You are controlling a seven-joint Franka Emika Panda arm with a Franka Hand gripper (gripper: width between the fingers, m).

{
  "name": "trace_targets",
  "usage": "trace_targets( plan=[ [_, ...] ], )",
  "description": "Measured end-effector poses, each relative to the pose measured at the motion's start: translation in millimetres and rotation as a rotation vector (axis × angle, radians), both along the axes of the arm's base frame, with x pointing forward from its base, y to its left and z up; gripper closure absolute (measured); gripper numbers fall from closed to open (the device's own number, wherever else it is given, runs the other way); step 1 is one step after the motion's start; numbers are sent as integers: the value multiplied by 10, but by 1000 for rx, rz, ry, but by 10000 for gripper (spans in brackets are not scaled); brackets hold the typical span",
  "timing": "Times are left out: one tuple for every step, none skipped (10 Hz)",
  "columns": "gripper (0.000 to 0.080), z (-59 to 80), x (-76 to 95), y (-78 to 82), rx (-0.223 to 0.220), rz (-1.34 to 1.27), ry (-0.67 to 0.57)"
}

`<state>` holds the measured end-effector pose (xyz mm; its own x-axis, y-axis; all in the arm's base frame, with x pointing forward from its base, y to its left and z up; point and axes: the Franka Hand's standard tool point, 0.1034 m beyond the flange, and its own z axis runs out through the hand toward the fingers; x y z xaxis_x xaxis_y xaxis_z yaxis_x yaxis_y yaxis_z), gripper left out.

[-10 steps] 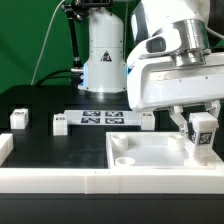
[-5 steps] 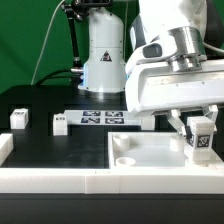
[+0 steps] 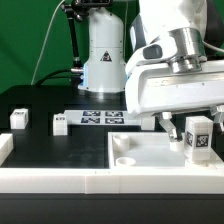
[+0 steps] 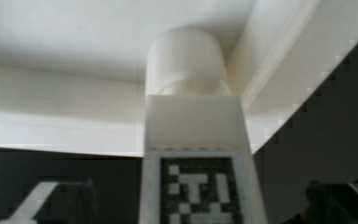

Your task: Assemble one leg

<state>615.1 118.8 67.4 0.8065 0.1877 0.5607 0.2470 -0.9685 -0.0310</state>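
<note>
The leg (image 3: 198,137) is a white post with a marker tag. It stands nearly upright with its lower end at the near right corner of the white tray (image 3: 150,160). My gripper (image 3: 197,128) straddles the leg's upper part. Its jaws are open, with a gap between the one finger that shows (image 3: 171,127) and the leg. In the wrist view the leg (image 4: 197,130) runs down the middle, its rounded end against the tray's corner (image 4: 87,100). The gripper (image 4: 194,205) shows dark fingers (image 4: 48,203) well apart from the leg on both sides.
Three more legs lie on the black table (image 3: 18,118), (image 3: 61,123), (image 3: 147,120). The marker board (image 3: 100,119) lies between them. A white rail (image 3: 50,180) runs along the front. The robot's base (image 3: 103,55) stands at the back.
My gripper has shifted a little toward the exterior view's left and slightly lower. The leg has moved a little left with it and stands straighter.
</note>
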Motion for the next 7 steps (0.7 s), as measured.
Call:
trace_targets(
  plan=[
    [160,-1,-1,0,0,0,0],
    [160,-2,-1,0,0,0,0],
    [151,-3,-2,0,0,0,1],
    [151,-4,-3,0,0,0,1],
    [151,-5,-3,0,0,0,1],
    [151,-11,-7,1,0,1,4],
    [151,-9,-15,3,-2,3,32]
  ],
)
